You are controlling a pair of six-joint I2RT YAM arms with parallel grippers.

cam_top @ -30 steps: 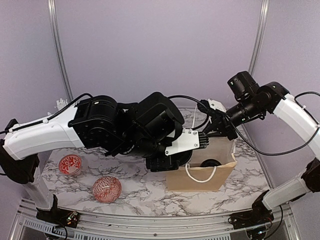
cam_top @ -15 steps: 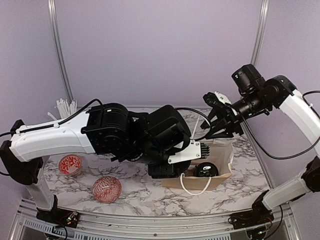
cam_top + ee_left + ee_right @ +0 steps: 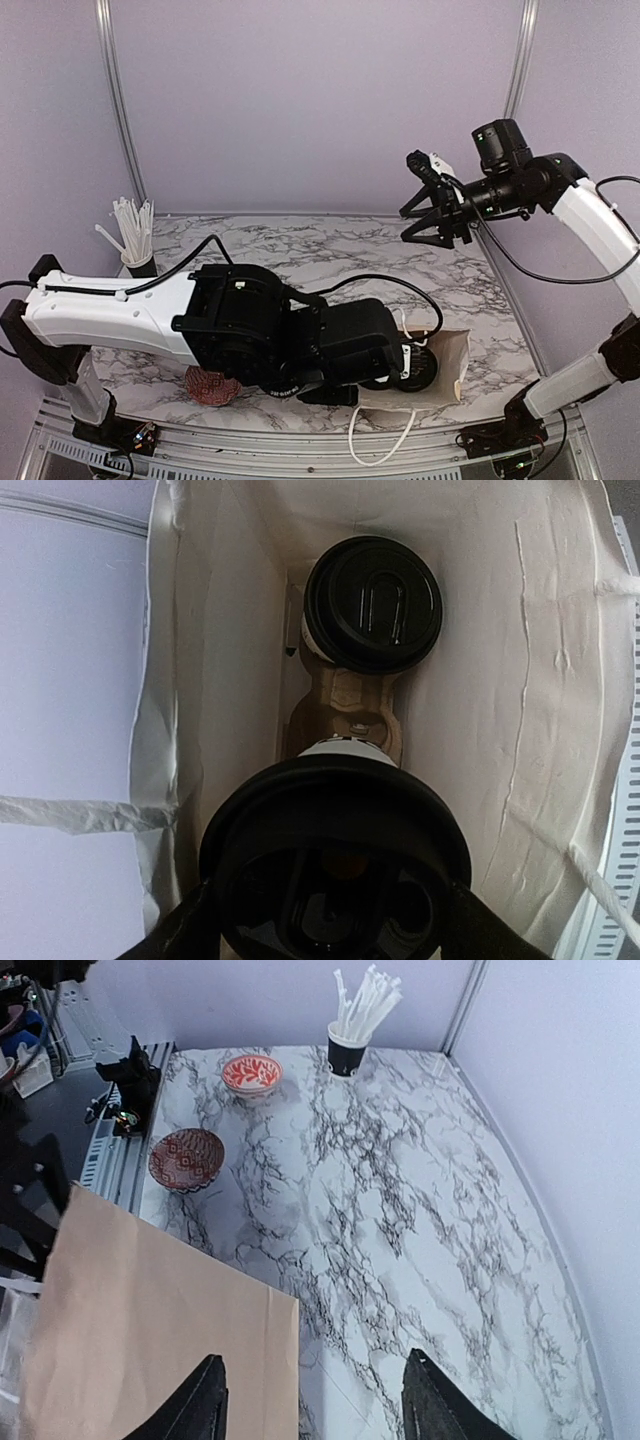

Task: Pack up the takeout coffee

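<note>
The left wrist view looks into the tan paper bag (image 3: pixel 500 680). Two white cups with black lids stand there in a brown pulp carrier (image 3: pixel 345 705). The far lid (image 3: pixel 372 602) is free. My left gripper (image 3: pixel 330 930) is shut on the near cup's lid (image 3: pixel 335 850), one finger at each side. From above, the bag (image 3: pixel 450 360) lies tipped at the table's front right, with a lid (image 3: pixel 420 368) showing in its mouth and my left arm reaching in. Up at the back right, my right gripper (image 3: pixel 437 215) hangs open and holds nothing; in its own view the right gripper (image 3: pixel 320 1400) is above the bag's side (image 3: pixel 150 1330).
A dark red patterned bowl (image 3: pixel 208 388) sits half hidden under the left arm, and the right wrist view shows this dark red bowl (image 3: pixel 186 1157) and a red-and-white bowl (image 3: pixel 251 1071). A black cup of white straws (image 3: pixel 137 240) stands back left. One bag handle (image 3: pixel 380 450) hangs over the front edge.
The right gripper opened, let go of the bag's rim and pulled up and back. The bag tipped toward the front edge as the left arm sank low with the cup.
</note>
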